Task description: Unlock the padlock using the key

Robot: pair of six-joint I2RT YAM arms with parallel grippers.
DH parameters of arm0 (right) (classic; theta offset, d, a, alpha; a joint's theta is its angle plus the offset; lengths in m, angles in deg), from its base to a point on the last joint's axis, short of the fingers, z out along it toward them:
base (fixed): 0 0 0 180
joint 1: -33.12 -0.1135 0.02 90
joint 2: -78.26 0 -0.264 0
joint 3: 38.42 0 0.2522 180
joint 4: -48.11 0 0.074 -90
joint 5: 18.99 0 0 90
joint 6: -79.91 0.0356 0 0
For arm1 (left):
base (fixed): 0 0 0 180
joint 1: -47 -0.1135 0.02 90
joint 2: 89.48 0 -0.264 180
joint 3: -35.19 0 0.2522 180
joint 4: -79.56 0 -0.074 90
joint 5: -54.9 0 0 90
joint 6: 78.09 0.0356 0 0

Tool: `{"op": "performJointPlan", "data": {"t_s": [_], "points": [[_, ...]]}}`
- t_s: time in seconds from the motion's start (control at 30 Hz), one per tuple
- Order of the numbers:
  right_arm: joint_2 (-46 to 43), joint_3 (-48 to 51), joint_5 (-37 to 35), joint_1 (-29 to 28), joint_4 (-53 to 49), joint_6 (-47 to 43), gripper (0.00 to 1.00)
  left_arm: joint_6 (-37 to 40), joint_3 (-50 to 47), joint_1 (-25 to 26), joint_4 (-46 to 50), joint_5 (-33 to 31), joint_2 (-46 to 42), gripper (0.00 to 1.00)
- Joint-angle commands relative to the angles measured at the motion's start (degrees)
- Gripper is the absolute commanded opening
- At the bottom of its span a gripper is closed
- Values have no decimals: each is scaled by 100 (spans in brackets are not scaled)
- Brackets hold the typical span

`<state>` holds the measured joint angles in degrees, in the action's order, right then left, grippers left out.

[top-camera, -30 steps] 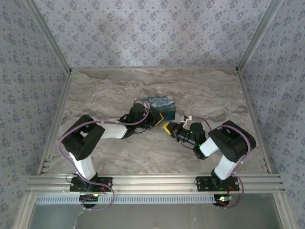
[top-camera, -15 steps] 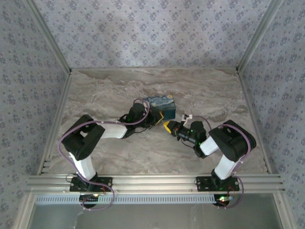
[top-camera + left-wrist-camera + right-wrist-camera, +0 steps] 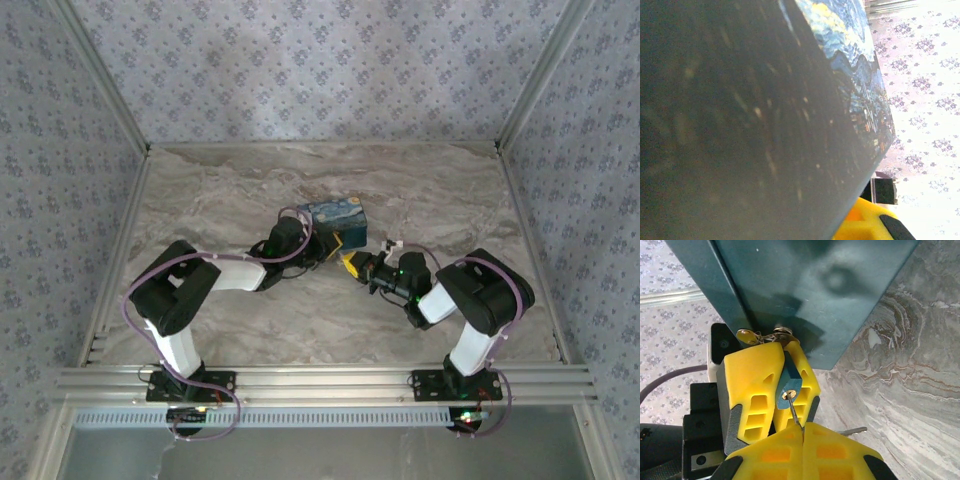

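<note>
The small teal padlock [image 3: 789, 381] hangs from a brass hasp [image 3: 781, 331] on the dark side of a box. My left gripper [image 3: 786, 371] is shut on it, with one yellow finger [image 3: 751, 390] on each side of its body. A thin metal key [image 3: 795, 411] runs from the padlock's brass keyhole down into my right gripper [image 3: 803, 432], which is shut on it at the bottom of the right wrist view. In the top view the left gripper [image 3: 333, 247] and the right gripper [image 3: 352, 264] meet at the box's near face.
The box [image 3: 336, 221] has a blue painted lid [image 3: 850, 60] and stands mid-table on the marble top [image 3: 230, 190]. A second key [image 3: 852, 430] sticks out sideways from the right gripper's fingers. Patterned walls and metal rails enclose the table.
The right gripper has crept slightly up and left toward the padlock with the key. The left arm and the box have stayed put.
</note>
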<state>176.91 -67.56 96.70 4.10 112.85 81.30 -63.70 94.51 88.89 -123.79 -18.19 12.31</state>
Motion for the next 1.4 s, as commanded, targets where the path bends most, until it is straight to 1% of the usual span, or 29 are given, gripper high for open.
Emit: {"op": "performJointPlan", "data": {"t_s": [0.0,0.2,0.37,0.67,0.73,0.8,0.93,1.1,1.23,1.37], "points": [[-29,-99,-384,10,137,457,0,-41,23,117,-477,420,-14,9],[-125,-49,-521,-8,124,917,0,-41,5,122,-533,419,-24,9],[-24,-40,-544,-43,129,1379,0,-41,16,143,-544,419,-11,9],[69,-37,-730,-148,139,1682,0,-38,23,179,-592,410,2,9],[12,-27,-815,-148,131,1679,0,-41,23,186,-610,405,15,9],[-21,-79,-855,-118,126,1481,0,-58,23,201,-640,410,24,9],[175,-200,-973,-95,105,1147,0,-59,66,262,-658,427,37,7],[484,-464,-1044,-142,126,1121,0,-85,128,406,-711,502,85,3],[567,-599,-1101,-166,127,1111,0,-150,86,472,-834,531,120,0],[598,-694,-1094,-174,126,1091,0,-173,144,556,-878,604,171,0]]}}
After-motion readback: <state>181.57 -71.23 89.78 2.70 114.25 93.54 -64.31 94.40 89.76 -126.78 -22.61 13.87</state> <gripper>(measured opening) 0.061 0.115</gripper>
